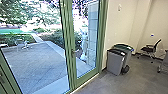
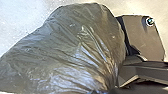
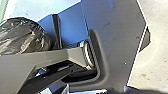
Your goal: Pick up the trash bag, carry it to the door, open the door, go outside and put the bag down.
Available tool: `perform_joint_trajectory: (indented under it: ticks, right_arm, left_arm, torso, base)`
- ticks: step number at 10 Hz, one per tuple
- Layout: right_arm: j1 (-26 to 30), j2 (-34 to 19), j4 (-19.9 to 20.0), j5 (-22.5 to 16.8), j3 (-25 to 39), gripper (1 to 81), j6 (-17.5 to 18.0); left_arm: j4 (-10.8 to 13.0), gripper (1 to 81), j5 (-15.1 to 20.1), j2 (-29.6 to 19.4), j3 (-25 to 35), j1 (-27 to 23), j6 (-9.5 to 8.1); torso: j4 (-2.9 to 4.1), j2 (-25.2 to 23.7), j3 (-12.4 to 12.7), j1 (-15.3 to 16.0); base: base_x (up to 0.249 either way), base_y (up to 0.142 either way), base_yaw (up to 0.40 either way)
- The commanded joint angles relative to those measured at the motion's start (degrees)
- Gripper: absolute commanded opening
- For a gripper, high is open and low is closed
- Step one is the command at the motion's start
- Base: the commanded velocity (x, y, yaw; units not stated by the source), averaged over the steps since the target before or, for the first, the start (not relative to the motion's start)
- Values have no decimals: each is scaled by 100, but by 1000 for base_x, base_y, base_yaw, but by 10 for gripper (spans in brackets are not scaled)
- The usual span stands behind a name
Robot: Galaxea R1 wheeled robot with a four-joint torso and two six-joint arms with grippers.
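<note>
The dark, glossy plastic trash bag (image 2: 70, 47) bulges close by the left wrist, folds gathering toward the left gripper (image 2: 100, 91), though whether that is spread or pinching the bag I cannot tell. For what looks like the carry to the door, roll slowly and keep the bag off the wheels (thin plastic snags easily), lining up with the silver lever handle (image 1: 74, 51) on the green-framed glass door (image 1: 86, 77). Give the grey plastic bins (image 1: 115, 62) beside the frame room; pale chairs (image 1: 20, 45) stand far outside.

Robot's dark plate (image 2: 143, 41), round corner fitting (image 2: 150, 21), jointed bar (image 2: 146, 72) beside
</note>
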Motion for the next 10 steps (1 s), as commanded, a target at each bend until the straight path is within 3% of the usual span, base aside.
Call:
perform_joint_trajectory:
  ticks: [1,10]
  right_arm:
    - [135,57,-54,-126,42,811,-57]
    - [171,92,-54,-161,25,811,-83]
  left_arm:
    - [-15,10,240,-7,-13,-248,53]
    - [-6,10,239,29,-13,-248,44]
  torso:
    - [0,0,0,0]
    - [0,0,0,0]
  base:
    - [160,0,0]
    - [160,0,0]
